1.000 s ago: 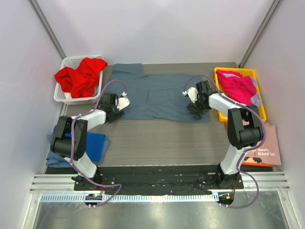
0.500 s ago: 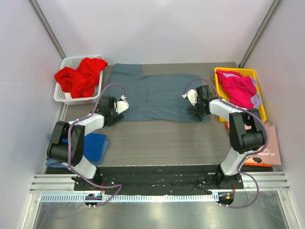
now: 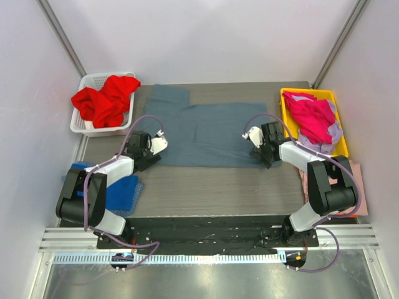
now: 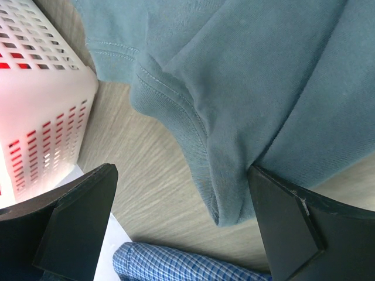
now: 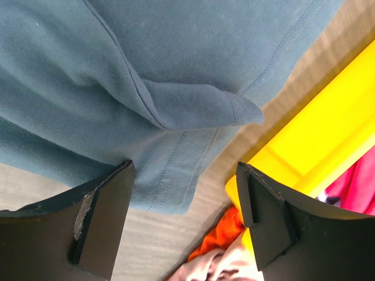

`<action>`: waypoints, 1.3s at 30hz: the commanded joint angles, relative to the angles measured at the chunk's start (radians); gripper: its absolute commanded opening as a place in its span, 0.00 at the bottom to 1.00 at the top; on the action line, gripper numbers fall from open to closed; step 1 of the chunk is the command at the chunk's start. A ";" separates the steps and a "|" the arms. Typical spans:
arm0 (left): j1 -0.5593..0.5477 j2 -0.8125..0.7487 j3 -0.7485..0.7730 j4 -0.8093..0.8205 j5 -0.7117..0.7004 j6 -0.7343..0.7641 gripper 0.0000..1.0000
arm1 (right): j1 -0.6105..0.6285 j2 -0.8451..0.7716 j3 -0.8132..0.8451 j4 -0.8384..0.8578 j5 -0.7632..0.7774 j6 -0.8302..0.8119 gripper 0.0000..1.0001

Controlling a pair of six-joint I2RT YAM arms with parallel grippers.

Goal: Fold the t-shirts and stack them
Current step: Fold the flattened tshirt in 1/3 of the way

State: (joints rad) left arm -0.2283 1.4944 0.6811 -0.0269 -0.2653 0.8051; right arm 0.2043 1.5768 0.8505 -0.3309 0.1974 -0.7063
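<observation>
Overhead: left gripper (image 3: 149,156) at the grey shirt's (image 3: 212,131) 8 o'clock, right gripper (image 3: 265,152) at 4. Only wrist views show both jaws spread, empty.

Grey-brown wood-grain tabletop (image 3: 206,184), matte, grain running left to right. Plain pale lilac-white wall panels (image 3: 206,37) behind and at both sides. Dark slanted metal posts (image 3: 60,34) at back corners. Ribbed aluminium rail (image 3: 349,240) along near edge; shiny brushed-steel sheet (image 3: 206,280) below. Soft, even light, faint shadows.
</observation>
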 commanded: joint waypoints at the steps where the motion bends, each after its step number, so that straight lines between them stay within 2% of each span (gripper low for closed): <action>1: -0.022 -0.039 -0.063 -0.087 -0.006 0.002 1.00 | -0.014 -0.034 -0.060 -0.154 0.033 -0.019 0.80; 8: -0.057 -0.172 -0.127 -0.178 -0.002 -0.003 1.00 | -0.016 -0.119 -0.076 -0.201 0.037 -0.013 0.80; 16: -0.059 -0.287 -0.081 -0.243 -0.003 0.000 1.00 | -0.016 -0.130 -0.007 -0.217 0.042 0.010 0.80; 31: -0.059 -0.221 0.187 -0.208 -0.049 -0.080 1.00 | -0.017 -0.138 0.186 -0.249 0.036 0.051 0.80; 39: -0.059 -0.157 0.221 -0.194 -0.046 -0.113 1.00 | -0.055 -0.046 0.246 -0.226 -0.010 0.064 0.77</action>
State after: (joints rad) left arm -0.2874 1.3094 0.8703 -0.2550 -0.3004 0.7319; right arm 0.1722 1.4860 1.0481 -0.5739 0.2173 -0.6632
